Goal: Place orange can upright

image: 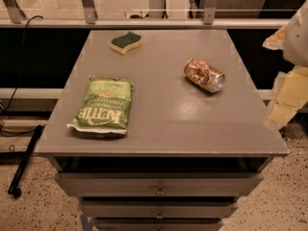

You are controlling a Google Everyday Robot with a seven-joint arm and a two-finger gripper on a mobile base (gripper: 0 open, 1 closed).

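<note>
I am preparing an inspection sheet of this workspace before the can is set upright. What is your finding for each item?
Surface: grey table top above a stack of drawers.
Job's things: orange can lies on its side, right of centre, silver top toward the front right; not yet upright.
Clutter: green chip bag lies flat at the left front; sponge sits at the back.
Grippers: gripper is at the right edge of the view, beside the table, apart from the can.
Cables: black cable hangs left of the table; black rod lies on the floor.
Surroundings: metal rail behind; speckled floor.
</note>
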